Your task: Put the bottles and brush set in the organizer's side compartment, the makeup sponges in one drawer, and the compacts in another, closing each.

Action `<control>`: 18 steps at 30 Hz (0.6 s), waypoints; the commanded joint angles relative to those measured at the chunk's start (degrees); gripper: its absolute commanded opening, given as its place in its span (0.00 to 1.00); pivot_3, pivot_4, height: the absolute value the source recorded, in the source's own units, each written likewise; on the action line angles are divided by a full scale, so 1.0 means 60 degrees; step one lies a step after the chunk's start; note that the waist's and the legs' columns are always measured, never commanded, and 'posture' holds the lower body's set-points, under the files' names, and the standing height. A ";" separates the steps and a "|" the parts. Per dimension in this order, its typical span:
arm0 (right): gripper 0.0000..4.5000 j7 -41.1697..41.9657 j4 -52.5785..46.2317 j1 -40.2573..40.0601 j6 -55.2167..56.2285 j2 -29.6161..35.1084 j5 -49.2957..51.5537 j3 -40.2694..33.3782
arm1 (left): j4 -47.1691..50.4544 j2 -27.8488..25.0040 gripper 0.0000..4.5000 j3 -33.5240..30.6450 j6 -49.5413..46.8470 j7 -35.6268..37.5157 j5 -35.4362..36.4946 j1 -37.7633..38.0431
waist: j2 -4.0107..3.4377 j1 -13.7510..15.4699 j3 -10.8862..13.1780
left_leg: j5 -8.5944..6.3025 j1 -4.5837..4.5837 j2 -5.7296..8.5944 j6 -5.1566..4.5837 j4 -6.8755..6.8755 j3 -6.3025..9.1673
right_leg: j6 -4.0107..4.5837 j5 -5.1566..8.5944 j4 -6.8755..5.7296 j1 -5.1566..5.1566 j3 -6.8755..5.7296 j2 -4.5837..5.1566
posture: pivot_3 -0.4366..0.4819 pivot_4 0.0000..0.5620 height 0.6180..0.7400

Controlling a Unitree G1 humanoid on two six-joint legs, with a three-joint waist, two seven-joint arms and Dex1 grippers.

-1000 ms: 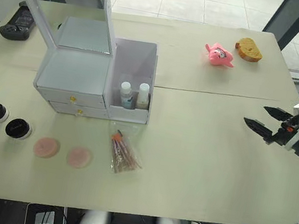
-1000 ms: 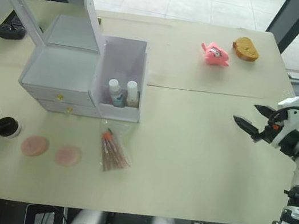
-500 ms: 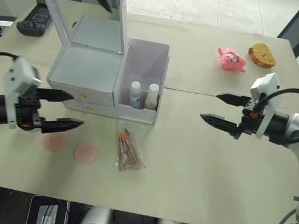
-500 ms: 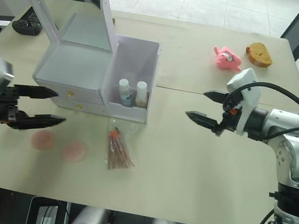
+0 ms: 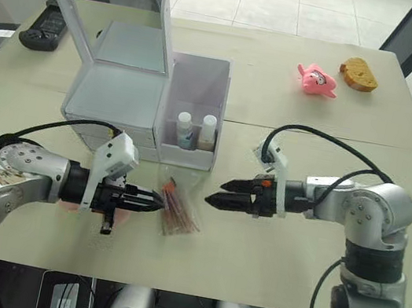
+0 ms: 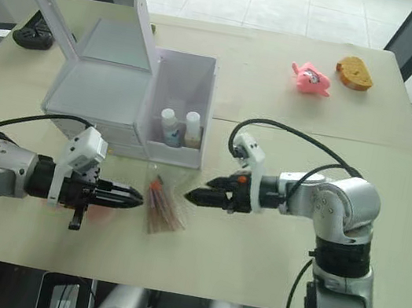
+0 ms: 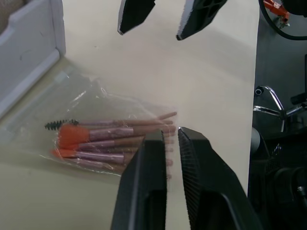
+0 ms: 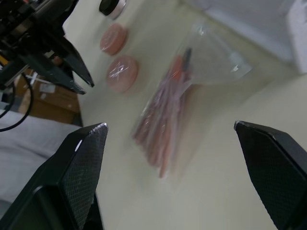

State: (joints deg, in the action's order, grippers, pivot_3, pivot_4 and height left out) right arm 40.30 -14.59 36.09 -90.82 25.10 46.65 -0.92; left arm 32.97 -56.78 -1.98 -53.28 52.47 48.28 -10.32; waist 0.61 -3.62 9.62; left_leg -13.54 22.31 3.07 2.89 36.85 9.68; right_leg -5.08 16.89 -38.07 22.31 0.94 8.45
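Observation:
The brush set [image 5: 179, 209], a clear bag of pink brushes, lies on the table in front of the white organizer [image 5: 121, 91]. Two bottles [image 5: 196, 130] stand in its side compartment [image 5: 201, 89]. My left gripper [image 5: 159, 203] is shut, with its tips at the handle end of the brush set [image 7: 105, 139]. I cannot tell whether the bag is pinched. My right gripper [image 5: 217, 192] hangs open just right of the bag, pointing at it. The right wrist view shows two pink makeup sponges [image 8: 123, 73] and a black compact [image 8: 112, 5] beyond the bag.
The organizer's mirrored lid [image 5: 164, 31] stands raised. A pink toy [image 5: 315, 79] and a bread-shaped toy [image 5: 360, 73] lie at the far right of the table. A black device [image 5: 45, 18] lies at the far left.
The camera has shifted. Both arms have come in toward the brush set, one from each side. My left gripper has gone from open to shut, and the right has stayed open.

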 commanded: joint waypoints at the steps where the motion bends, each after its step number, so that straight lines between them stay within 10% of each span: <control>1: 1.00 -0.1085 0.0470 -0.0045 -0.0280 -0.0511 0.0443 -0.0201 | 0.0211 0.0138 0.01 0.0261 -0.0031 -0.0441 -0.0400 0.0300 | 0.0000 0.0037 0.0000 | 0.0000 -0.0001 0.0001 0.0000 0.0000 0.0000 | 0.0000 0.0000 0.0000 -0.0001 0.0000 0.0000 | 0.48 0.27 1.00; 18: 1.00 -0.2164 0.3352 0.0264 0.0763 -0.3349 -0.0862 0.0598 | -0.0062 0.1454 0.01 0.0760 0.0004 -0.2243 -0.1901 0.1358 | 0.0000 -0.0088 -0.0013 | -0.0001 -0.0032 -0.0005 -0.0001 -0.0014 -0.0008 | 0.0002 -0.0001 -0.0020 0.0003 0.0015 -0.0004 | 0.48 0.27 1.00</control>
State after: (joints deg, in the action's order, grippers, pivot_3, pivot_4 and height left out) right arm 27.54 2.60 37.23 -87.58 5.98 43.38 -0.10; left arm 32.25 -48.20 4.15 -53.38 39.38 37.09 -2.51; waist 0.61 -4.15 9.54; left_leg -13.55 22.09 3.03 2.88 36.77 9.63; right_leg -5.07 16.88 -38.19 22.32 1.03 8.42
